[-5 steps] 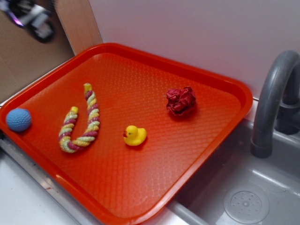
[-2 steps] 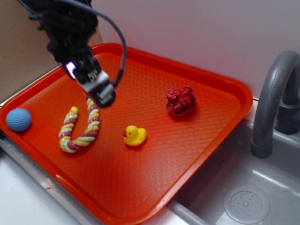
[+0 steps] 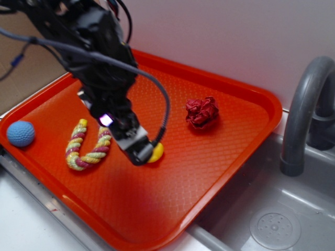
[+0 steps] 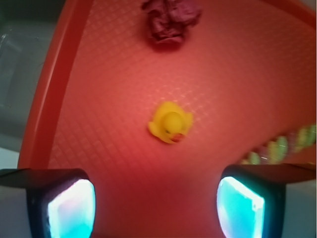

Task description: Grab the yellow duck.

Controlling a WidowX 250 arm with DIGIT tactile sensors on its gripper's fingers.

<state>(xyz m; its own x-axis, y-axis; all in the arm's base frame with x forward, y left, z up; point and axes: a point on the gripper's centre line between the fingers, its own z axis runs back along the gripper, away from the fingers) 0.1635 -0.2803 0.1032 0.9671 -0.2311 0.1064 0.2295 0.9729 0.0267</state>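
On the exterior view I see the gripper low over the middle of the orange tray, its dark body covering most of the yellow duck; only a yellow sliver shows at the gripper's right edge, left of frame centre. The wrist view gives me the duck in full, sitting on the tray's textured floor just above the centre of the frame, its red-orange beak pointing toward the bottom. My gripper is released: the two fingers sit spread at the lower left and lower right corners, glowing cyan, with bare tray between them and the duck apart from both.

The crumpled red paper ball lies to the upper right of the duck. The braided rope toy curves in a U just left of the gripper, and the blue ball rests at the tray's far left edge. At the right of the frame I see a grey faucet above a grey sink.
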